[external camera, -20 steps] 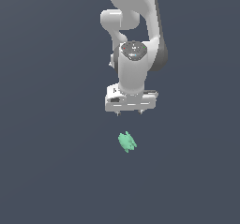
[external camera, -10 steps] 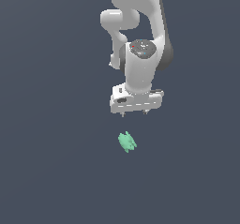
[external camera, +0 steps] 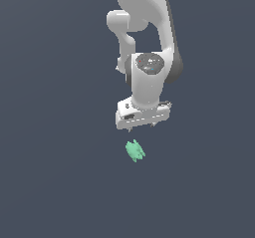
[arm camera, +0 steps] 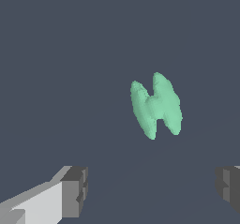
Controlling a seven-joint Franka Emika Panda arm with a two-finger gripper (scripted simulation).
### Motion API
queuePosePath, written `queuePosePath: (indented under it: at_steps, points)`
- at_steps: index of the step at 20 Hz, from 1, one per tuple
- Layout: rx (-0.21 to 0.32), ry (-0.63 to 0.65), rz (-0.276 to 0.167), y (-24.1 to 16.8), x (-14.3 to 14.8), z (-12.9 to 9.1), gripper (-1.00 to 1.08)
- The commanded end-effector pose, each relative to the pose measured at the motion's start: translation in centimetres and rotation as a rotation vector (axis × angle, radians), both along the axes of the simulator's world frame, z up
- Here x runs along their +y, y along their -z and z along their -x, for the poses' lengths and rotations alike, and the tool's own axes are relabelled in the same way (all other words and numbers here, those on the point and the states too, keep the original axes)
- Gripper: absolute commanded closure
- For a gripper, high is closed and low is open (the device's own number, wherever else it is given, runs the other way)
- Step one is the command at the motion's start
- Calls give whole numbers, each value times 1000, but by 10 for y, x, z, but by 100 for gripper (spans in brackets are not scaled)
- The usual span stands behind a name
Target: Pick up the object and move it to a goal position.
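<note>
While hanging with its jaws spread wide and holding nothing, the white gripper (external camera: 142, 128) is hovering just above the mint-green object (external camera: 135, 151), which is lying slightly toward the exterior view's right.

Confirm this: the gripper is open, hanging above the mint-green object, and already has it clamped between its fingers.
Not clamped. The wrist view shows the object lying free on the floor, clear of both fingers. The gripper is open above it.

A flat, matte, dark slate-blue ground plane (external camera: 55, 182) fills both views from edge to edge, evenly lit and featureless, with no visible seam between floor and backdrop. No walls, furniture or windows show.
</note>
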State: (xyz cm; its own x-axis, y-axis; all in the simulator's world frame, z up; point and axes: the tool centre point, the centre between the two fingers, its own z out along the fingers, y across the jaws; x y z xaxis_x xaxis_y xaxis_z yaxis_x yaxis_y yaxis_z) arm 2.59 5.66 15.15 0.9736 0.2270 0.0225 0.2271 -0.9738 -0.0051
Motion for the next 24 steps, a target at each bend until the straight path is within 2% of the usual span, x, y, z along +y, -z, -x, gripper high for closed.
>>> queuePosePath:
  at_steps: [1,12,24]
  points:
    - [3,-44,3,8,-3,-8,-92]
    - [15,-254,12,48,-18,-43,-92]
    - [19,-313,13,62,-23,-52,-92]
